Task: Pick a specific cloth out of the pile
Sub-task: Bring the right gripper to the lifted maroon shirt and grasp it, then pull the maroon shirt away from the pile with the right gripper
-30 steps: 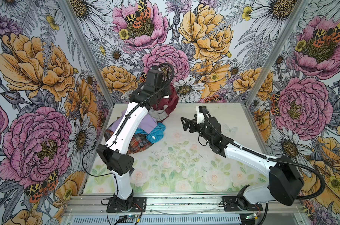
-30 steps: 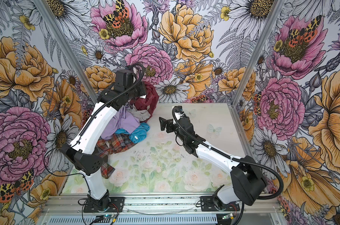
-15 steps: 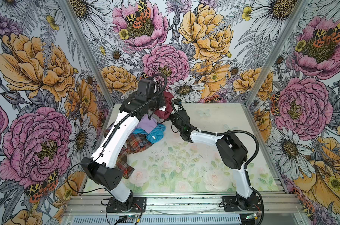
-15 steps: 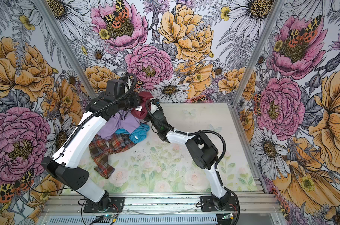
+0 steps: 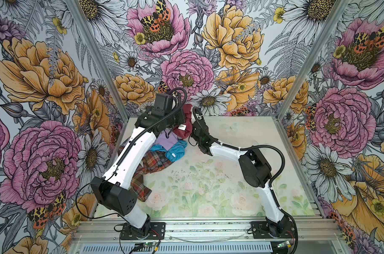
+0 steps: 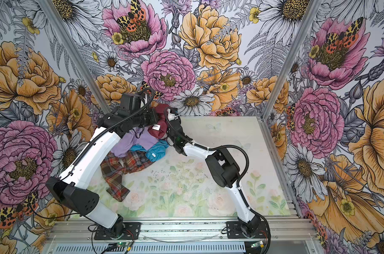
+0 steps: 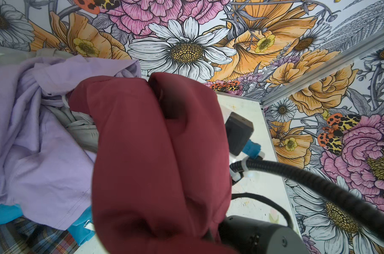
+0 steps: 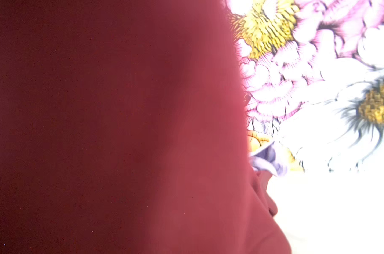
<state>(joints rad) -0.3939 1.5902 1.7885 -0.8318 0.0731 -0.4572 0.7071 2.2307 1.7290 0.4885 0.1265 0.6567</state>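
- Left gripper [image 5: 181, 120] is clamped on the maroon cloth [image 5: 184, 133] and holds it above the pile [image 5: 162, 151]. In the left wrist view the fabric drapes over its fingers and hides them.
- Right gripper [image 5: 192, 130] is closed too, pushed into the cloth from the right. Its fingertips are buried in the folds, and blurred maroon fills most of its wrist view.
- The cloth is plain, matte and soft, bunched into a thick roll with two rounded lobes and a deep crease between them. One small white label [image 5: 181, 126] sits on its lower part.
- Its long axis runs up and down: the top end is near the flowered back wall [image 5: 208, 66], and the rounded lower end hangs at the pile's rear edge, over the back-left part of the table [image 5: 230, 187].
- Four fabrics show in the pile:
  - one crumpled lilac garment [image 5: 164, 140]
  - one turquoise garment [image 5: 175, 151]
  - one red-and-grey plaid cloth [image 5: 151, 169], trailing a long strip forward
  - one pale grey ribbed piece [image 7: 81, 129]
- Two grippers are on one cloth.
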